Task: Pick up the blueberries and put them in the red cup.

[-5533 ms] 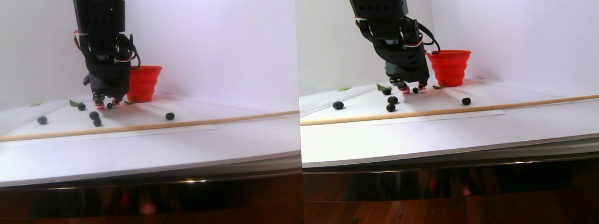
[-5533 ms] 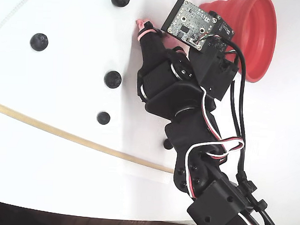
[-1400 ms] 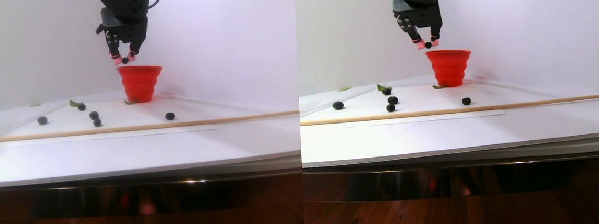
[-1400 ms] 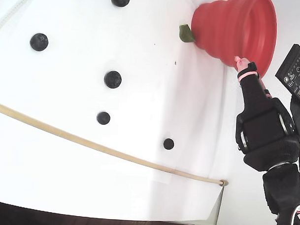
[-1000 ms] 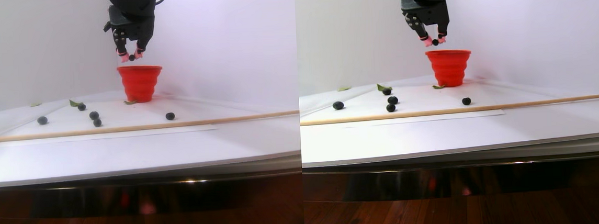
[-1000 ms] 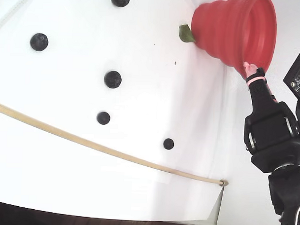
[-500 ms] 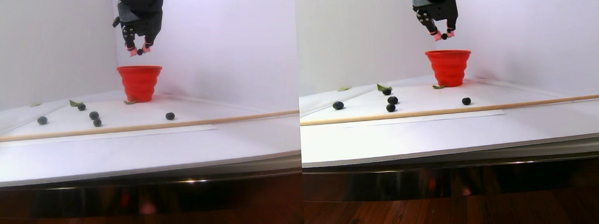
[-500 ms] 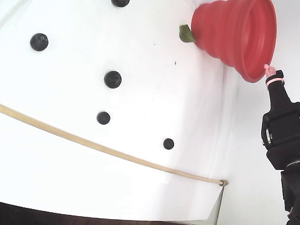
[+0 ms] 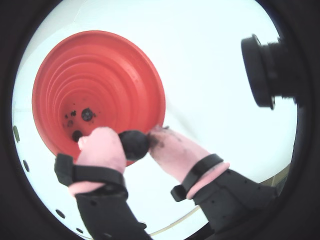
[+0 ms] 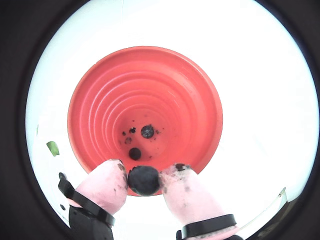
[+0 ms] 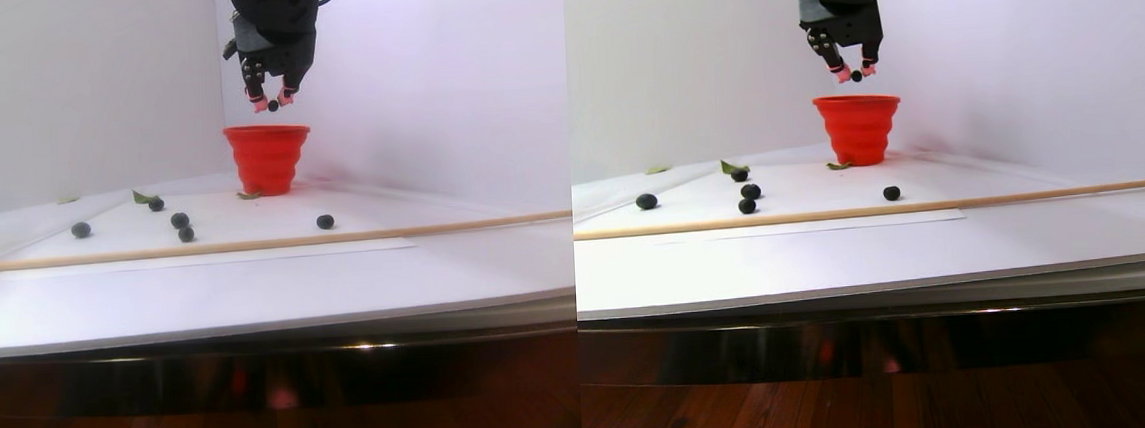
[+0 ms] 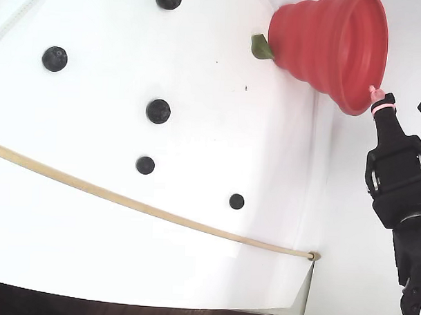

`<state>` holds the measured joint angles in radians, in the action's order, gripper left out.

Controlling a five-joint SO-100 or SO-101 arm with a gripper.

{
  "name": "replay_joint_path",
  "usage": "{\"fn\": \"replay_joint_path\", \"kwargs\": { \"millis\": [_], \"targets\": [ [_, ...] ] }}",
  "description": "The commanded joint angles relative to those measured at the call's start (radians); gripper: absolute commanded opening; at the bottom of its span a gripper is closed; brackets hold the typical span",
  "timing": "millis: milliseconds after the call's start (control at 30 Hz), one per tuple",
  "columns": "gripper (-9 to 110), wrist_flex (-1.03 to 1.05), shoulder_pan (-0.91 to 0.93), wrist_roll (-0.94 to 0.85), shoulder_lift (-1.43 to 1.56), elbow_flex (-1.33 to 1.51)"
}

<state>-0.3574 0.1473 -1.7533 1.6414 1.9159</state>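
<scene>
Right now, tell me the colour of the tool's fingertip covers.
Pale pink fingertips, smudged dark, clearest in a wrist view.

My pink fingertip (image 12: 376, 94) sits at the rim of the red cup (image 12: 325, 44). Five blueberries (image 12: 158, 111) lie scattered in front of the cup, a green leaf (image 12: 260, 47) touching its base.

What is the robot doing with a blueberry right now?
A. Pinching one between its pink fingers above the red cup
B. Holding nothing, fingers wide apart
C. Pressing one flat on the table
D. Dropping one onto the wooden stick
A: in both wrist views a dark blueberry sits pinched between the pink fingers, over the open mouth of the red cup.
</scene>
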Motion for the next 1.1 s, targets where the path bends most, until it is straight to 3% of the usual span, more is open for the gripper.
{"fn": "replay_joint_path", "kwargs": {
  "millis": [0,1067],
  "targets": [
    [16,-0.002,0.018,0.017,0.035,-0.098],
    [15,0.086,0.055,0.011,0.318,0.144]
  ]
}}
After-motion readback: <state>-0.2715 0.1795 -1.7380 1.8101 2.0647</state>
